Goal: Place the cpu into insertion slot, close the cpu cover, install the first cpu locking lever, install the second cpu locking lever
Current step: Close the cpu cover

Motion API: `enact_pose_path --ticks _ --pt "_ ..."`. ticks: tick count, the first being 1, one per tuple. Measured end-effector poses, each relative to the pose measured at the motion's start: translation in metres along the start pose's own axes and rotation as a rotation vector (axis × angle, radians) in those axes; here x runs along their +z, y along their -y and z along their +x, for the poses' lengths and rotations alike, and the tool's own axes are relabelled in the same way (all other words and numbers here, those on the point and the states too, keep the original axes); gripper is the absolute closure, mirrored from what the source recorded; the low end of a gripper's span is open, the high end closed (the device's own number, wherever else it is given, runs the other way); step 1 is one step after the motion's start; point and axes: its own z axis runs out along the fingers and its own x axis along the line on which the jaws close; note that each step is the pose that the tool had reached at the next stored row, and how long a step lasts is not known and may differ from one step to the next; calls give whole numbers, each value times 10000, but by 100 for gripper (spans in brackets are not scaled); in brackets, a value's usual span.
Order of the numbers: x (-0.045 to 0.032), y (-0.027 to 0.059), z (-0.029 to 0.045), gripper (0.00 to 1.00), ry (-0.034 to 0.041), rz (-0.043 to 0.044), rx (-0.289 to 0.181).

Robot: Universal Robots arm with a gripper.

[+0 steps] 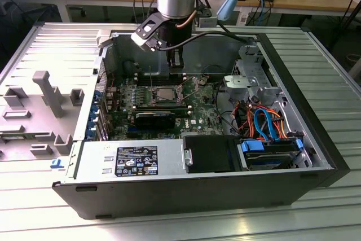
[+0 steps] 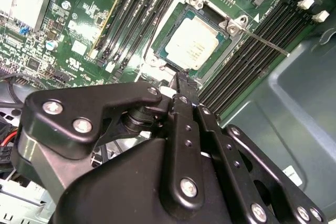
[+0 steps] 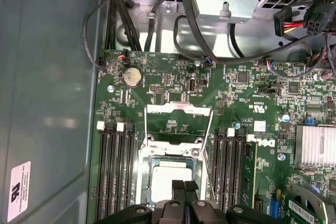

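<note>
Ribbed metal table (image 1: 333,94) bearing open computer case (image 1: 197,190), grey moulded tray (image 1: 39,111).

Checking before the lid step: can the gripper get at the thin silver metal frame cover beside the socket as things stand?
Probably yes. The shut gripper hangs over the seated silver-grey square cpu; the thin silver frame cover is swung open just past it, nothing lying across it.

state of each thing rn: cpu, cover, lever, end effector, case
cpu: seated in the insertion slot
cpu cover: open, flipped back
locking lever: unlatched, swung out
end effector: shut, empty, above the cpu
computer case: open, side off
</note>
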Motion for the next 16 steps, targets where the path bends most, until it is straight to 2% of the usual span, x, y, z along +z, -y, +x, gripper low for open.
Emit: enact_pose_path --ticks 3,16 --pt "6 -58 -4 89 0 0 0" --pt "7 -92 -6 89 0 0 0"
